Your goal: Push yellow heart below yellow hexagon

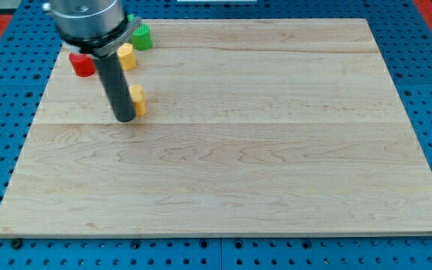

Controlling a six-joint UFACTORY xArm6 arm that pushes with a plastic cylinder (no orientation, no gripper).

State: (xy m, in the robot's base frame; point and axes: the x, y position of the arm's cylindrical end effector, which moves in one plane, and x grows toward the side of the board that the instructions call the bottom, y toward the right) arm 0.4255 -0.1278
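Note:
My tip rests on the board at the view's upper left. It touches the left side of a yellow block, which the rod partly hides; its shape is hard to make out. A second yellow block sits higher up, just right of the rod, also partly hidden. I cannot tell which one is the heart and which the hexagon.
A red block lies left of the rod near the board's left edge. A green block sits at the top edge. The wooden board lies on a blue pegboard table.

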